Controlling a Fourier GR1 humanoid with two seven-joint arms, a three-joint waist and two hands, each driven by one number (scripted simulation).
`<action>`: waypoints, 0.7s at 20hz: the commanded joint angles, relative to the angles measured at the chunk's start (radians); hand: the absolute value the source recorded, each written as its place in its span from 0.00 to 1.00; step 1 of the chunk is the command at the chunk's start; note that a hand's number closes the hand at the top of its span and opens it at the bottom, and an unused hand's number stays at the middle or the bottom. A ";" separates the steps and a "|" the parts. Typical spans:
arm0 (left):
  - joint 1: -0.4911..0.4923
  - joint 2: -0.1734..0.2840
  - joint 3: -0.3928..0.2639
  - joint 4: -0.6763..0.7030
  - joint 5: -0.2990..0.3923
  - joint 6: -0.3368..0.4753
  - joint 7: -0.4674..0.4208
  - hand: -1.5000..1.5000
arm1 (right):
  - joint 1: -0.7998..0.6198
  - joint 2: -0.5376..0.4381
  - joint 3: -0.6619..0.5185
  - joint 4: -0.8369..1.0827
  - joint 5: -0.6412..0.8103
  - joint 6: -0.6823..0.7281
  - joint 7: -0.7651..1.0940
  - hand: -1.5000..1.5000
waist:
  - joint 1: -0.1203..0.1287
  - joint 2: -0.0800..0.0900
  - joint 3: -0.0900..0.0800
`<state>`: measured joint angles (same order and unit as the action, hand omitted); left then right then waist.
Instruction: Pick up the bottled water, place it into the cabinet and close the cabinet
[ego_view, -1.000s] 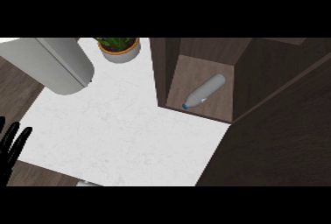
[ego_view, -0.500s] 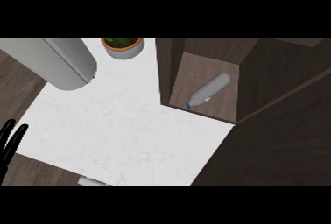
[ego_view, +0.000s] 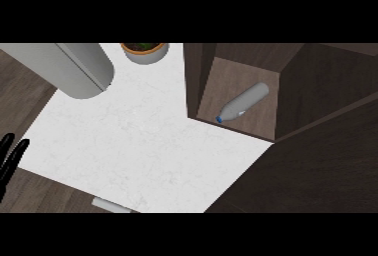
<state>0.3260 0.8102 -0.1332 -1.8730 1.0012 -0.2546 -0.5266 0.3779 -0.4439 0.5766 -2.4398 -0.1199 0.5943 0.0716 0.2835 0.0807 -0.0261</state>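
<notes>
The bottle (ego_view: 244, 103) lies on its side inside the open cabinet (ego_view: 199, 80) (blue cap toward the front), so only closing remains. The left hand (ego_view: 10, 156) rests at the edge, fingers straight and apart.

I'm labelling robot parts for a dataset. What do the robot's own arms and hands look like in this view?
Only the left robot hand shows, at the left edge: plain black, with slim, rod-like fingers, no markings or cables visible. A broad, smooth, light grey cylinder at upper left may be a forearm. The right hand is out of view.
</notes>
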 joint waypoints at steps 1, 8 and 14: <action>-0.011 0.001 0.008 0.001 0.014 -0.005 0.003 0.00 | -0.064 0.086 0.030 0.043 -0.022 -0.075 0.082 1.00 | -0.012 -0.006 0.003; -0.016 0.008 0.015 0.019 0.016 -0.016 0.008 0.00 | -0.221 0.091 -0.042 0.107 0.018 -0.081 0.197 1.00 | 0.004 -0.009 0.001; -0.021 0.011 0.014 0.029 0.028 -0.021 0.021 0.00 | -0.380 0.166 -0.085 0.241 0.001 -0.122 0.294 1.00 | -0.004 -0.014 0.007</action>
<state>0.3116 0.8179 -0.1215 -1.8451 1.0210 -0.2716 -0.5131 0.0945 -0.3511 0.4998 -2.2898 -0.1376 0.5427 0.2888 0.2822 0.0681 -0.0237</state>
